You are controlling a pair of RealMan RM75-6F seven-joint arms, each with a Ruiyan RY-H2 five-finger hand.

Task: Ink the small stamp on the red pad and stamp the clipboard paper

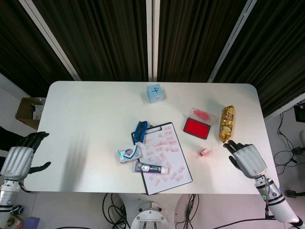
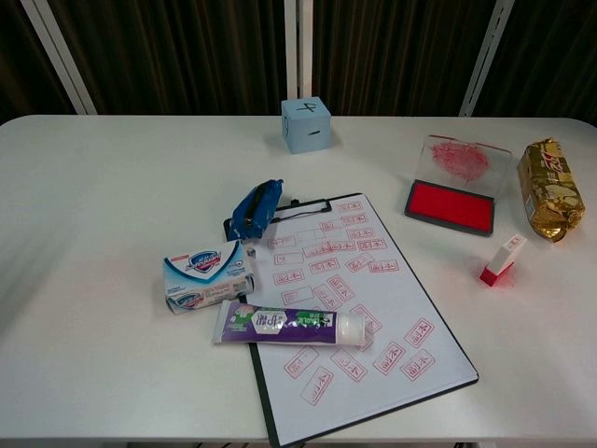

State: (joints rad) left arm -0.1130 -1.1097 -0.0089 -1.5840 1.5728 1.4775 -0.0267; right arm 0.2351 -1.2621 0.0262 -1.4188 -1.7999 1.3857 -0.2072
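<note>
While my left hand [image 1: 16, 160] waits empty off the table's [image 1: 86, 109] left edge, I hold my right hand [image 1: 248, 158] open and empty just right of the small stamp [image 1: 205, 151].

Eight single items on the white counter [image 1: 86, 119].

One each: pale blue cube [image 1: 154, 92], red ink pad [image 1: 197, 128], small red-and-white stamp [image 1: 205, 151], gold foil packet [image 1: 227, 123], black clipboard with stamped paper [image 1: 164, 157], blue pouch [image 1: 140, 131], soap box [image 1: 129, 153], purple toothpaste tube [image 1: 151, 167].

White table [image 1: 86, 119]; clipboard [image 1: 164, 160], pad [image 1: 196, 128], stamp [image 1: 204, 151] etc.
</note>
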